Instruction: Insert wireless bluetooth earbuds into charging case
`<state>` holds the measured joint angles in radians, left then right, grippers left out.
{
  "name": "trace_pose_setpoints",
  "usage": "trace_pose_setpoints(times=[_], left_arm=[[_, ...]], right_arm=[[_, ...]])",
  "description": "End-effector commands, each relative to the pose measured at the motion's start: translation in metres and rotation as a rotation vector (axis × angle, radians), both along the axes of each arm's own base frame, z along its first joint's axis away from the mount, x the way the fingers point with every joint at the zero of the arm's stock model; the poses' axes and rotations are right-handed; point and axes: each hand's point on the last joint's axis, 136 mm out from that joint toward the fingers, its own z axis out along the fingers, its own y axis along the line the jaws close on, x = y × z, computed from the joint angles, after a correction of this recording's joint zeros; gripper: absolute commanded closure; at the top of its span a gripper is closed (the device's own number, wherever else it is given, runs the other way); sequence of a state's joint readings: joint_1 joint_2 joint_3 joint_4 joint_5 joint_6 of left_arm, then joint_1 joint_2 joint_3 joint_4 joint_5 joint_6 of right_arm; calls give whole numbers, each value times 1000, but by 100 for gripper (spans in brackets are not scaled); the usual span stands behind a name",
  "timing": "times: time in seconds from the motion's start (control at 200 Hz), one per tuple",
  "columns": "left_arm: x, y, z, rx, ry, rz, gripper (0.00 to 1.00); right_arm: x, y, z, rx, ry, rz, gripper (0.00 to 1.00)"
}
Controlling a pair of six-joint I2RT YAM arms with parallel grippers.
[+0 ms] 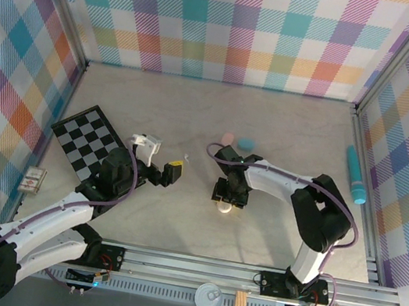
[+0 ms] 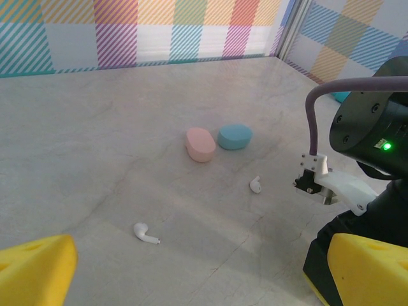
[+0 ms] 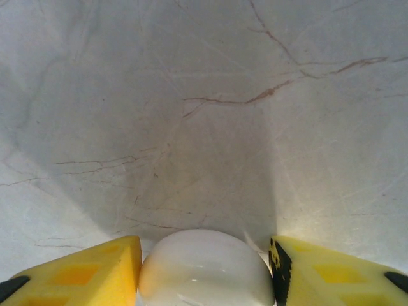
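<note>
The job looks barely begun. The right claw [image 3: 205, 245] is closing around a white case [image 3: 204, 277] sitting on the desk [image 3: 204, 95], a yellow finger at each side; the case's lid appears shut. The left claw [image 2: 201, 271] hangs wide open and empty. In front of it, two white earbuds [image 2: 145, 233] lie loose on the desk, near a pink case [image 2: 200, 144] and a blue case [image 2: 234, 136] set side by side. Opening a case and seating both earbuds is yet to be done.
</note>
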<state>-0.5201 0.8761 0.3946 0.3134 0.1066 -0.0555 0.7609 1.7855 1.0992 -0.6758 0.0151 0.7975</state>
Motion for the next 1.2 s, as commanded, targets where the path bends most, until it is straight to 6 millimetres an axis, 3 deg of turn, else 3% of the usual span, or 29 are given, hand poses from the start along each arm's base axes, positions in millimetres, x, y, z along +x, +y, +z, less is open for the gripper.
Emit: trace_pose_setpoints(times=[0.0, 0.13, 0.29, 0.63, 0.97, 1.195], left_arm=[[-1, 3, 1, 2, -17, 0, 0], [-2, 2, 1, 3, -17, -5, 0], [-1, 1, 1, 3, -19, -9, 0], [-7, -12, 2, -32, -11, -89, 0], [-33, -52, 9, -185, 28, -298, 0], [-38, -83, 6, -228, 47, -385, 9]], right_arm=[[-5, 1, -3, -13, 27, 14, 49], [-5, 0, 1, -11, 18, 15, 55], [1, -2, 14, -1, -40, 8, 55], [30, -5, 76, 83, -302, 16, 57], [45, 7, 138, 234, -465, 46, 57], [46, 17, 162, 311, -496, 63, 57]])
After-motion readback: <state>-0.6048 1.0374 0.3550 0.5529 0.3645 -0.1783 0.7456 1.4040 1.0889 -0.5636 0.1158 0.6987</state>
